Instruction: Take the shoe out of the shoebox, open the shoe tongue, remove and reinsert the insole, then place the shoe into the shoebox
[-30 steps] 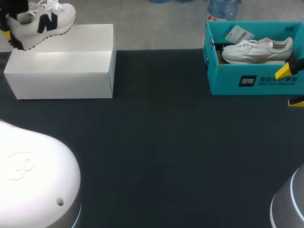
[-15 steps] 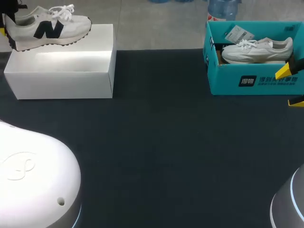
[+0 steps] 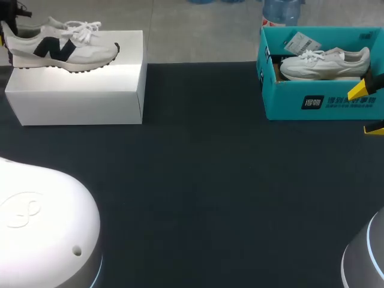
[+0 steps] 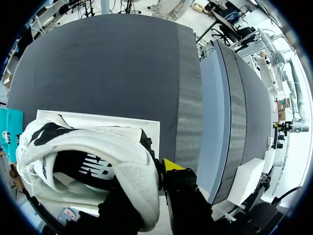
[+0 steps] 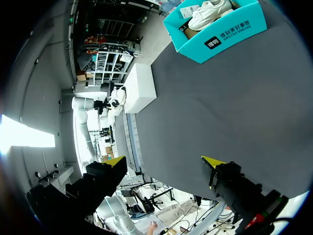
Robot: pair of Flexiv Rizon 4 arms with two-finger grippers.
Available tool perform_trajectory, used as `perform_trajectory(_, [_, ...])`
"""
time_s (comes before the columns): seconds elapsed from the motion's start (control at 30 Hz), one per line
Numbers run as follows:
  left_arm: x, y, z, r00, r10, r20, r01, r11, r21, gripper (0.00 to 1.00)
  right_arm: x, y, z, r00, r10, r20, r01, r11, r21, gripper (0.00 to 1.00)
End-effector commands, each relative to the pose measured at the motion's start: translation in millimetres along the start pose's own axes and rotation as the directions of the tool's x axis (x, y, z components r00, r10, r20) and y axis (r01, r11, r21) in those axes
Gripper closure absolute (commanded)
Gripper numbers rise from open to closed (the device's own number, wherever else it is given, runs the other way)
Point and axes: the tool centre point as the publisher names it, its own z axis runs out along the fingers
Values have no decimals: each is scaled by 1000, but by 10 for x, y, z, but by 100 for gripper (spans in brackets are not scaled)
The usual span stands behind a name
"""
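On your left, the left tool (image 4: 157, 180) is clamped on the heel of the white shoe (image 3: 63, 47), which is held in the air above the white shoebox (image 3: 78, 96). On your right, the right tool (image 3: 367, 109) hangs with its fingers apart, just beside the teal shoebox (image 3: 288, 102) that holds a second shoe (image 3: 327, 63).

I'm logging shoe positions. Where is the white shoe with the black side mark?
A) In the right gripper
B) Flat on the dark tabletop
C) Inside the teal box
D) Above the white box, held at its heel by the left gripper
D: the white shoe is held in the air above the white box, with the left gripper clamped on its heel end.
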Motion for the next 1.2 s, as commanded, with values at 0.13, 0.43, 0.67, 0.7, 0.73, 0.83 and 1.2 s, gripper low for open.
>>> perform_trajectory(0.13, [-36,-25,-30,999,-18,27,19,1000,-15,100,-4,-4,5,1000,1,1,-1,1000,-1,0])
perform_trajectory(0.43, [-156,80,186,999,32,25,-31,999,-32,100,-4,-4,5,1000,1,1,-1,1000,-1,0])
perform_trajectory(0.67, [-273,214,474,998,15,55,-14,1000,-21,100,-4,-4,5,1000,1,1,-1,1000,-1,0])
perform_trajectory(0.7, [-287,222,522,998,24,53,-23,1000,-17,100,-4,-4,5,1000,1,1,-1,1000,-1,0])
perform_trajectory(0.73, [-304,233,573,998,22,51,-21,1000,-17,100,-4,-4,5,1000,1,1,-1,1000,-1,0])
perform_trajectory(0.83, [-342,263,745,998,27,48,-27,1000,-2,100,-4,-4,5,1000,1,1,-1,1000,-1,0])
perform_trajectory(1.2, [-438,240,1225,996,70,61,-71,997,10,100,-4,-4,5,1000,1,1,-1,1000,-1,0])
